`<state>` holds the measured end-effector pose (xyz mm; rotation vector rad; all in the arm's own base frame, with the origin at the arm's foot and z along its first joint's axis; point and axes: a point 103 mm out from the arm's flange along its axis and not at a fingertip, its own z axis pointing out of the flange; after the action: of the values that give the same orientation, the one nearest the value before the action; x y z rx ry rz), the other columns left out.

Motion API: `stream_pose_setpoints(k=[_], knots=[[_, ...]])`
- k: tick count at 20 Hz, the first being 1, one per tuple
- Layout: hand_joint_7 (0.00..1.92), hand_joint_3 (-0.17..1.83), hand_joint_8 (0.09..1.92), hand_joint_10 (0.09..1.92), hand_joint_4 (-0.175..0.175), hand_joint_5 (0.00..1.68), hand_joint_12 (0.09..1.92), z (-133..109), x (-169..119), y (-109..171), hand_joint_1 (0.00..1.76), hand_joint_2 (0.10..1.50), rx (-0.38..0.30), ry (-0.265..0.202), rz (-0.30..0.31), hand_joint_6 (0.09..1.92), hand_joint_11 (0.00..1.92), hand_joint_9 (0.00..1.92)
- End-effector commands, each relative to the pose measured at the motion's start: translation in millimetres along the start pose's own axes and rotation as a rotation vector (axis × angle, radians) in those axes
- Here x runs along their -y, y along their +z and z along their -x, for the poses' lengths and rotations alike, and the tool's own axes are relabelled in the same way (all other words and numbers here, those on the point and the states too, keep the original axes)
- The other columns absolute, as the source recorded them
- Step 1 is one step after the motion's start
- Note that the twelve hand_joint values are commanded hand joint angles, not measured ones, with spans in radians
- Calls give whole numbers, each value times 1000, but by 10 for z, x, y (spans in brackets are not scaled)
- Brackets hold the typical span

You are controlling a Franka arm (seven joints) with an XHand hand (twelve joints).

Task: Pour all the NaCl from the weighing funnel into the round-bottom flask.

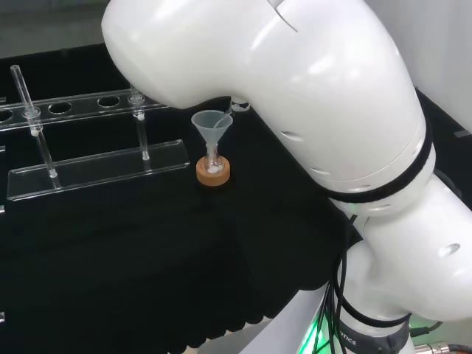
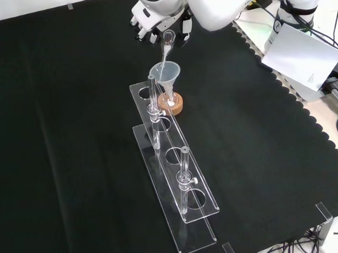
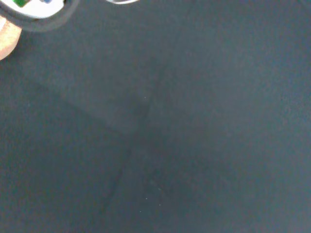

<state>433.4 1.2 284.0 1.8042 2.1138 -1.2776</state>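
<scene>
The hand [image 2: 158, 24] is pinching the weighing funnel [image 2: 168, 41] and tipping it into the cone funnel [image 2: 164, 74] on the round-bottom flask [image 2: 169, 102], near the cloth's [image 2: 71, 126] far edge. Next, it probably needs more tipping.

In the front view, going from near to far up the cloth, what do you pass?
Clear rack → cork ring under the flask with a funnel in it → weighing funnel tipped over it → hand.

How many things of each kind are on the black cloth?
Clear plastic funnel: 1
Round-bottom flask on its cork ring stand: 1
Clear acrylic tube rack: 1
Clear weighing funnel, held in the hand: 1
Clear glass tube, standing in the rack: 2
Total: 6
</scene>
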Motion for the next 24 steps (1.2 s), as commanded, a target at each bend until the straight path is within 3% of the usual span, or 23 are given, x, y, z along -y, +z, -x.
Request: stream_pose_setpoints(k=[1,16,24], knots=[[595,706,603,422,175,1237,1237,16,5,-29,1108,647,18,5,-11,760,604,899],[594,706,603,421,175,1237,1238,-76,-3,-165,1108,647,62,-1,-25,762,604,899],[593,706,603,421,175,1237,1238,-117,-16,-203,1108,647,121,9,-49,762,604,899]])
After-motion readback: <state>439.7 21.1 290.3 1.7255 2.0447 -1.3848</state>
